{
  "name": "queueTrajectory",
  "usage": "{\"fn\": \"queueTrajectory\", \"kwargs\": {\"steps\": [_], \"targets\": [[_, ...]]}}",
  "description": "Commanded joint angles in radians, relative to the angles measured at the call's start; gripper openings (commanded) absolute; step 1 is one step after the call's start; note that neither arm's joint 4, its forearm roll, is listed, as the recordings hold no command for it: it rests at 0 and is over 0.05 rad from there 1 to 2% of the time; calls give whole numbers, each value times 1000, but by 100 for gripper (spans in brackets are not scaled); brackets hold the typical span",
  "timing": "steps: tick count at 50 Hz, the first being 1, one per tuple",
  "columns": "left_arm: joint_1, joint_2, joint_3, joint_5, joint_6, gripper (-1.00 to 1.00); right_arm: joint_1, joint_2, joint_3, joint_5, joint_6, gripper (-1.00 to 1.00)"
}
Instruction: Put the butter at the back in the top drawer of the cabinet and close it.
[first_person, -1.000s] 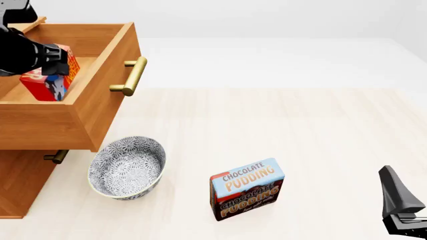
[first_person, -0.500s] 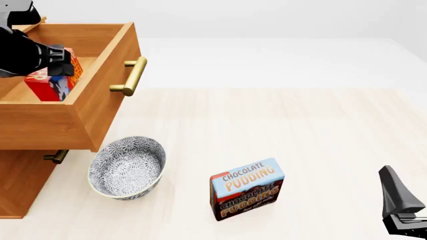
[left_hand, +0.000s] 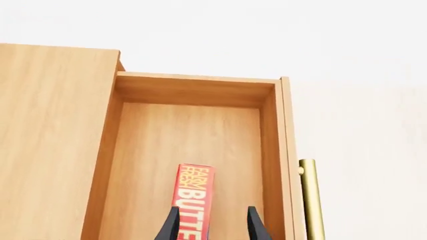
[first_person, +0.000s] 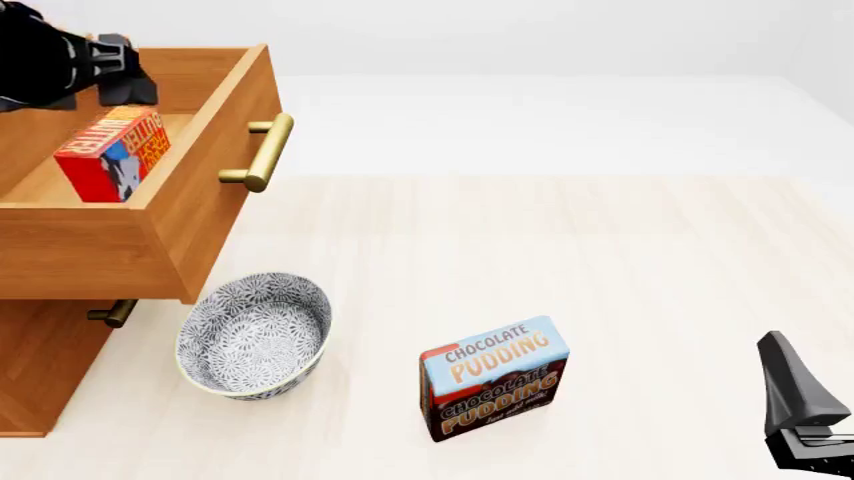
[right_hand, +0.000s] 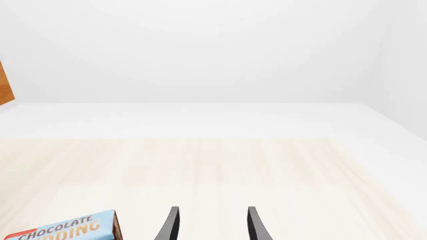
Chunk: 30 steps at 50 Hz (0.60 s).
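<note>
Since a second ago our left gripper (first_person: 114, 62) has let go of the butter (first_person: 112, 153) and lifted away from it toward the back of the top drawer (first_person: 214, 205); the box, held tilted before, is now resting on the drawer floor.

In the left wrist view our left fingers (left_hand: 171, 227) are standing apart, wider than the butter's (left_hand: 194, 200) narrow side. The box is lying below the gap, nearer one finger, and we cannot tell whether that finger is touching it. Nothing is gripped. The right gripper (right_hand: 210, 225) is also spread open, holding nothing, with bare table (right_hand: 220, 170) ahead of it.

The red box is reading "FARM FRESH BUTTER" in yellow along its top edge; in the front view a blue patch is showing on its side. The bigger box (first_person: 494, 378) on the table is reading "CHOCOLATE PUDDING" twice, and its top corner (right_hand: 63, 230) is showing in the right wrist view.

Our left arm is reaching in from the upper left of the front view, hanging over the pulled-out drawer and looking down into it. The right arm (first_person: 801, 415) is parked low at the right edge, well apart from everything. The drawer is standing open out of the cabinet (first_person: 40, 370), its brass handle (first_person: 264, 152) facing the table; a patterned bowl (first_person: 254, 335) is sitting just beside the cabinet, under the drawer's front.
</note>
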Motion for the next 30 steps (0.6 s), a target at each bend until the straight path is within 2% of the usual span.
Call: {"fn": "queueTrajectory", "kwargs": {"steps": [1,10,11,14,18,21,24,25,30], "targets": [[-58,-33,-90,31,-34,100,0,0,0,0,0,100],[-74,-72,-150,58,-36,100,0,0,0,0,0,100],[-109,-76,-183,61,-56,100,0,0,0,0,0,100],[-127,-77,-215,70,-52,100,0,0,0,0,0,100],[-202,-59,-260,56,-55,100,0,0,0,0,0,100],[-262,-20,-242,40,-77,100,0,0,0,0,0,100],[-279,-15,-239,28,-77,100,0,0,0,0,0,100],[-317,3,-248,12,-92,100,0,0,0,0,0,100],[-370,45,-271,-11,-89,100,0,0,0,0,0,100]]}}
